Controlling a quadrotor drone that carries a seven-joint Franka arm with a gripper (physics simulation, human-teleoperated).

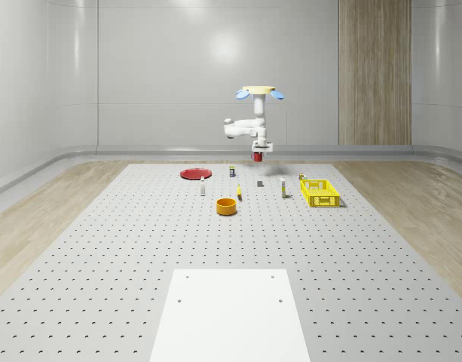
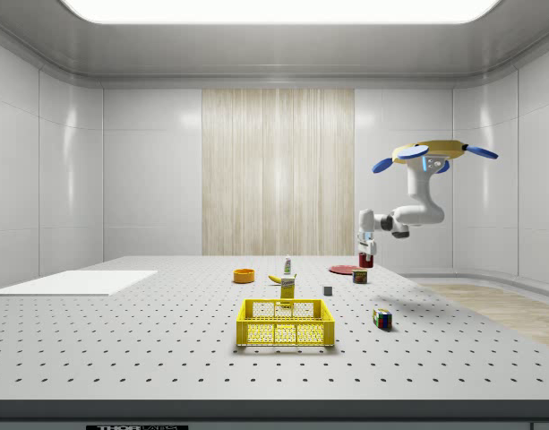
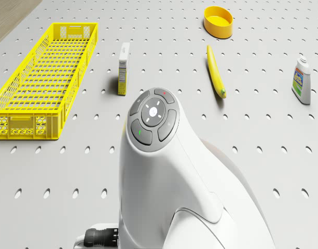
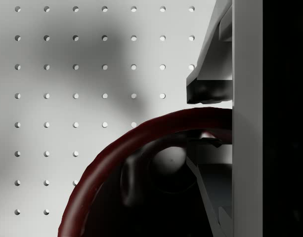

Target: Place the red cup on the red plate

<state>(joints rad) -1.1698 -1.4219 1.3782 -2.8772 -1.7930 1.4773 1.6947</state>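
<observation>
**Red cup held in the air, away from the red plate**

Grey perforated table (image 1: 102, 249) is seen under everything, and a white sheet (image 1: 231, 317) lies on its near end in the whole-scene view. Above the far part of the table the drone (image 1: 259, 93) is hovering, with the white arm (image 1: 246, 127) bent down below it. In the side view the drone (image 2: 433, 154) is seen high at the right, clear of the table.

A yellow crate (image 1: 319, 192) is placed on the table toward the whole-scene view's right. The red plate (image 1: 195, 173) lies flat on the table toward the left, well apart from the crate. An orange bowl (image 1: 227, 206) stands nearer to the camera, and a banana (image 3: 216, 71) is seen to the right of a small carton (image 3: 124, 68) in the drone view. A white bottle (image 3: 301, 81) stands beyond the banana.

The gripper (image 1: 260, 148) hangs in the air above the table, to the right of the plate in the whole-scene view. The red cup (image 1: 257, 157) is carried by it, lifted off the surface. In the wrist view the rim of the cup (image 4: 141, 143) is clamped between the two fingers (image 4: 208, 91), one outside the wall and one inside. The cup is not over the plate.
</observation>
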